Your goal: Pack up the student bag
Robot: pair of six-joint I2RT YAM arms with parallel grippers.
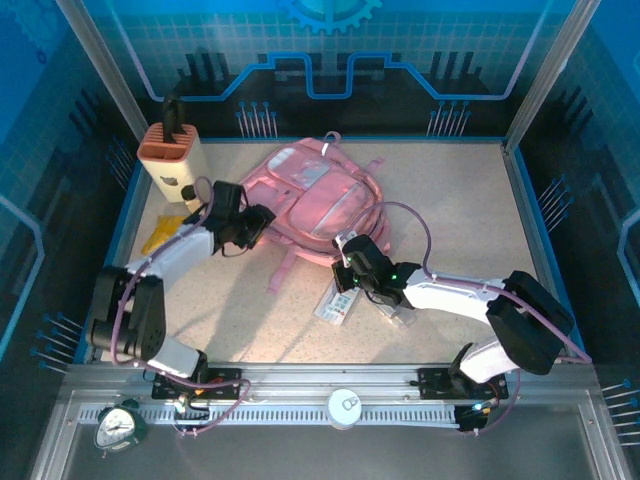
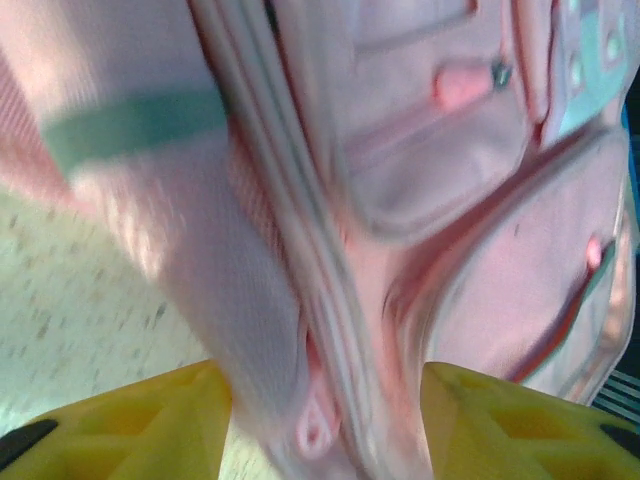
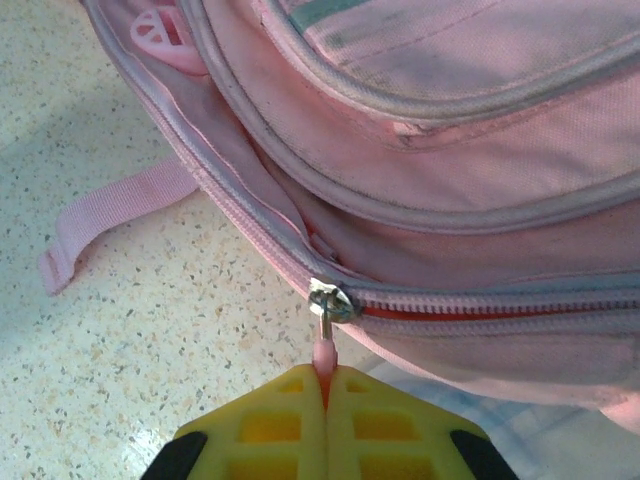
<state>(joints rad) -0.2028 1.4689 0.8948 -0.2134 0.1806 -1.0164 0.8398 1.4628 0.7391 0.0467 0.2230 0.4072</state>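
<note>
The student bag point(image 1: 315, 195), pink with zipped pockets, lies flat at the back middle of the table. My left gripper point(image 1: 262, 222) is at the bag's left edge. In the left wrist view its yellow fingers point(image 2: 150, 415) stand apart, with a blurred fold of the bag point(image 2: 400, 150) and a pink loop between them. My right gripper point(image 1: 350, 262) is at the bag's near right corner. In the right wrist view it point(image 3: 325, 378) is shut on the pink zipper pull point(image 3: 323, 352), which hangs from a metal slider point(image 3: 330, 300) on the bag point(image 3: 450, 130).
A tan knife block point(image 1: 172, 160) stands at the back left. A yellow flat item point(image 1: 160, 235) lies under the left arm, a white printed card point(image 1: 338, 300) by the right gripper. A pink strap point(image 3: 110, 215) trails on the table. A small clock point(image 1: 120, 425) sits at the front rail.
</note>
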